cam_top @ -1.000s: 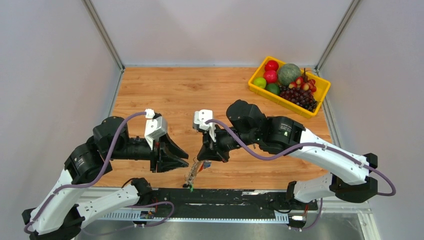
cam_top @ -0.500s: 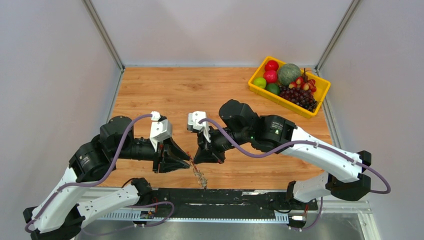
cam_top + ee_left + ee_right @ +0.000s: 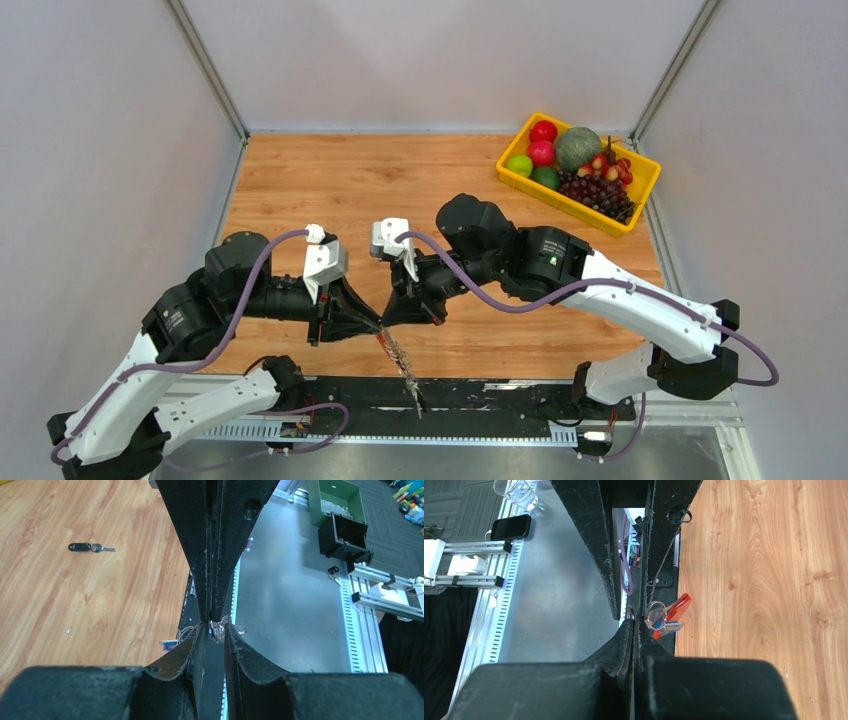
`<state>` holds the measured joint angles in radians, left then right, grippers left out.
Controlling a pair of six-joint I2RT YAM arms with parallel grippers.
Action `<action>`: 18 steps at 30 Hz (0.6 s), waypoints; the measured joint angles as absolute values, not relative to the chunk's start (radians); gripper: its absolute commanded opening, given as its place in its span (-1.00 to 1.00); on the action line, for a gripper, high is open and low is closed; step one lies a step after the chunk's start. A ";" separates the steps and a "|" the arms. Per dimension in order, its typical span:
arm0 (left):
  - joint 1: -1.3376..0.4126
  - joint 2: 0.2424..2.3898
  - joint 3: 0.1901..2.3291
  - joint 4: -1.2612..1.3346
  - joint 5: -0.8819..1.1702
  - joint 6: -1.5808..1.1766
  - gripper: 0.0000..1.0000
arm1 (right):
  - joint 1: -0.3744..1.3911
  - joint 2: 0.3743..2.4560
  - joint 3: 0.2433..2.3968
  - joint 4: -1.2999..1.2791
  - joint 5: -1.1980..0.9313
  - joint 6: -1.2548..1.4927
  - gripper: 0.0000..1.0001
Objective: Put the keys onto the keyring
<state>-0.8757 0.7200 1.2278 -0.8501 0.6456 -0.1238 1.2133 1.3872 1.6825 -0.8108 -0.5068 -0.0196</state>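
Threading at the keyring [image 3: 675, 608]
Left fingers [image 3: 235, 652] nip it; right fingers [image 3: 621, 642] look pressed shut: steady the ring, thread slowly

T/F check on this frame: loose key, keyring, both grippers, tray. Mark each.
1. A black-headed key lies alone on the wood table. True.
2. The keyring lies flat on the table, untouched. False: it dangles from where the two grippers meet.
3. The left gripper is wide open. False: its fingers pinch a metal loop of the keyring.
4. The yellow tray sits at the far right corner. True.
5. The right gripper has its fingers pressed together. True.
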 measured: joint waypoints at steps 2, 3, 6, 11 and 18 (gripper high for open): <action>-0.876 0.720 1.225 -0.849 0.646 -0.123 -0.56 | 1.213 1.387 1.682 -0.813 -0.510 -0.019 -1.00; -0.876 0.720 1.224 -0.849 0.645 -0.123 -0.67 | 1.213 1.387 1.682 -0.813 -0.512 -0.019 -1.00; -0.875 0.720 1.222 -0.848 0.640 -0.122 -0.86 | 1.212 1.387 1.682 -0.814 -0.517 -0.019 -1.00; -0.876 0.720 1.222 -0.848 0.633 -0.121 -1.00 | 1.212 1.388 1.682 -0.816 -0.518 -0.008 -1.00; -0.876 0.721 1.209 -0.831 0.620 -0.119 -1.00 | 1.207 1.388 1.682 -0.823 -0.516 -0.001 -0.92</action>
